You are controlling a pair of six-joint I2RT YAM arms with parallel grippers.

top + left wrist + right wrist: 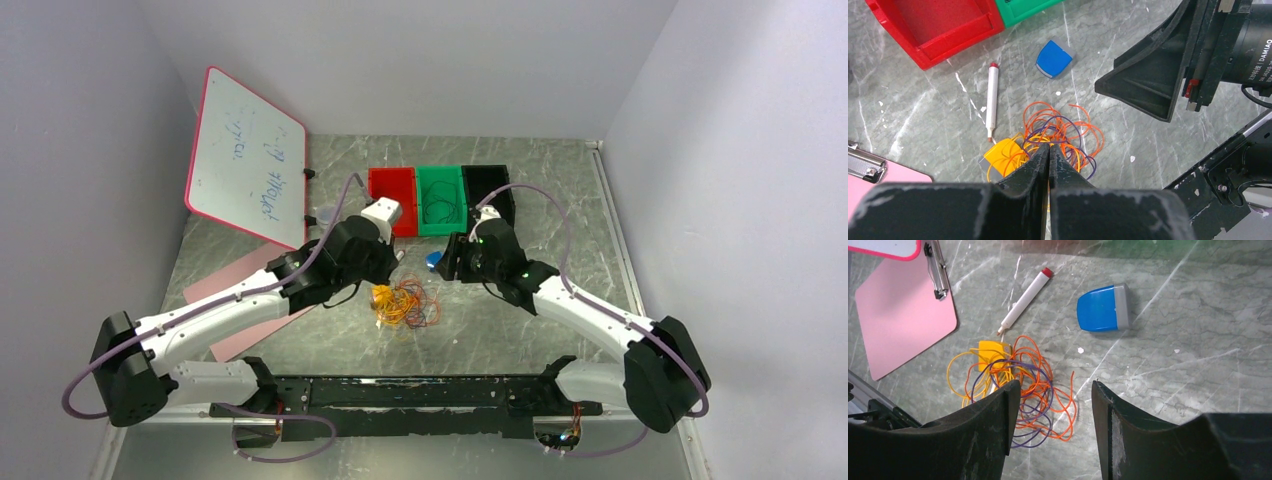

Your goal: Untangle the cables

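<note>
The cables lie as one tangled bunch of yellow-orange, red-orange and dark purple loops on the marble table between the arms. They also show in the left wrist view and the right wrist view. My left gripper is shut, its tips over the far edge of the bunch. A thin yellow line shows in the slit, and I cannot tell whether it is held. My right gripper is open and empty, hovering just right of the bunch.
A yellow block sits under the bunch's left side. A white marker and a blue eraser lie just beyond it. Red, green and black bins stand at the back. A whiteboard and a pink clipboard are on the left.
</note>
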